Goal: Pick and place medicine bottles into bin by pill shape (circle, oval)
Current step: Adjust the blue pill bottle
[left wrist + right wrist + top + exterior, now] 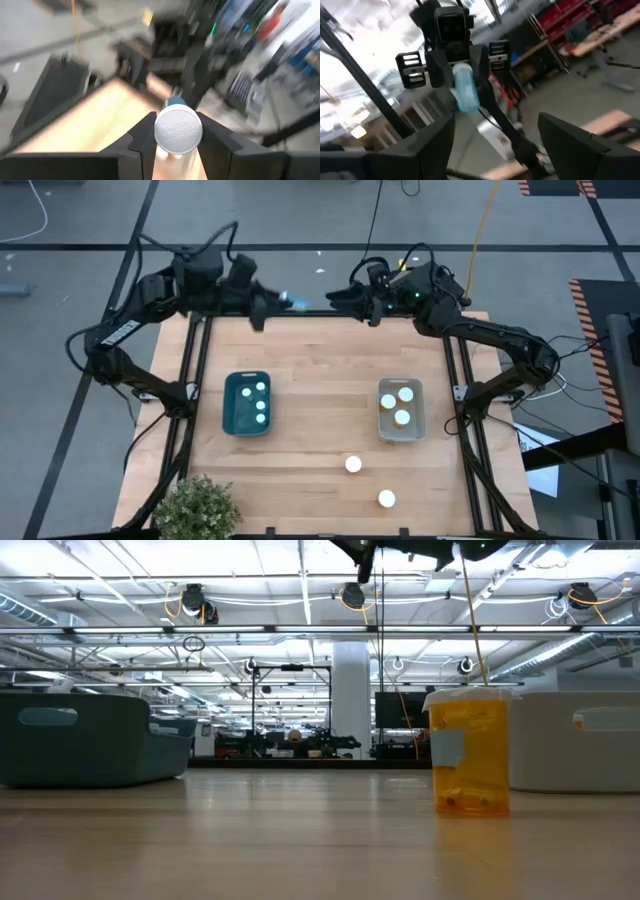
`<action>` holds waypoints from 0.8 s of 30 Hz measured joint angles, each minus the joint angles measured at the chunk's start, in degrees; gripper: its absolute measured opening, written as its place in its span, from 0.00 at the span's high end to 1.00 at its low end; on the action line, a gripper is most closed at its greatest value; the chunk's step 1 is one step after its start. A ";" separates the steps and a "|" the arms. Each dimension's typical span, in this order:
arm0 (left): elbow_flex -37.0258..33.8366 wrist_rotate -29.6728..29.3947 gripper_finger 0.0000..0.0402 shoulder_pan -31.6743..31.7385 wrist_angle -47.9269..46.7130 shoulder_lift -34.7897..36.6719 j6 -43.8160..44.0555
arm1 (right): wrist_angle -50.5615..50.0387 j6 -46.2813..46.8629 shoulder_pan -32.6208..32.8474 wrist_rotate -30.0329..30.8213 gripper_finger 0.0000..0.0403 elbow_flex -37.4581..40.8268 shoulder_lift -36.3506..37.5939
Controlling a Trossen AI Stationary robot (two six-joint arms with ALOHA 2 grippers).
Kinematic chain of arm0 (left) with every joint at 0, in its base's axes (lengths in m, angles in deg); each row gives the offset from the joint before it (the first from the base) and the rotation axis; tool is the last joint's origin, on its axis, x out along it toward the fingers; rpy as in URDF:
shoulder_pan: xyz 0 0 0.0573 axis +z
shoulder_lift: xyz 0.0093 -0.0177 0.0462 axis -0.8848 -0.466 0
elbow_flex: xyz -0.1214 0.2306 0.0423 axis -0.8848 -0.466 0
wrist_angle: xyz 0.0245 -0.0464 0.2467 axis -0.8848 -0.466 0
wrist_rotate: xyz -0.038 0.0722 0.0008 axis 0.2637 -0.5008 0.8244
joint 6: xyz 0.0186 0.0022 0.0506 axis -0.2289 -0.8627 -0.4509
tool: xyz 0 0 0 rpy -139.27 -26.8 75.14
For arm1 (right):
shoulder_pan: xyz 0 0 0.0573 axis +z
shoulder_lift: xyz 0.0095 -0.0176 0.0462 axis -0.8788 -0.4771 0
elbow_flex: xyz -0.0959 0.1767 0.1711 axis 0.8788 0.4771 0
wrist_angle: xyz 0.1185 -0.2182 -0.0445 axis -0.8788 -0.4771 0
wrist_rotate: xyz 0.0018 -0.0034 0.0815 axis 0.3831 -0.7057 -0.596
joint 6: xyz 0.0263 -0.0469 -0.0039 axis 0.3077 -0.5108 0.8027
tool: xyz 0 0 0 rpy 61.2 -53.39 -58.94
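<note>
With a bottle [178, 131] clamped between the left gripper [283, 301] fingers above the table's far edge, the pill shape should be confirmed before it is carried to the teal bin [246, 403]; the right gripper [338, 297], held apart and empty, waits opposite.

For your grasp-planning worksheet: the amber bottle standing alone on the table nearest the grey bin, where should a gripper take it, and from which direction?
Grip the amber bottle around its upper body just under the white cap, coming straight down from above. It stands upright with open table all round it, apart from the grey bin, so a vertical approach looks clear. The free right gripper seems the nearer choice.
</note>
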 joint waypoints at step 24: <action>-20.47 -12.42 0.69 -19.56 -30.73 1.17 21.62 | -30.13 -24.41 -0.15 -2.68 0.50 -0.02 10.88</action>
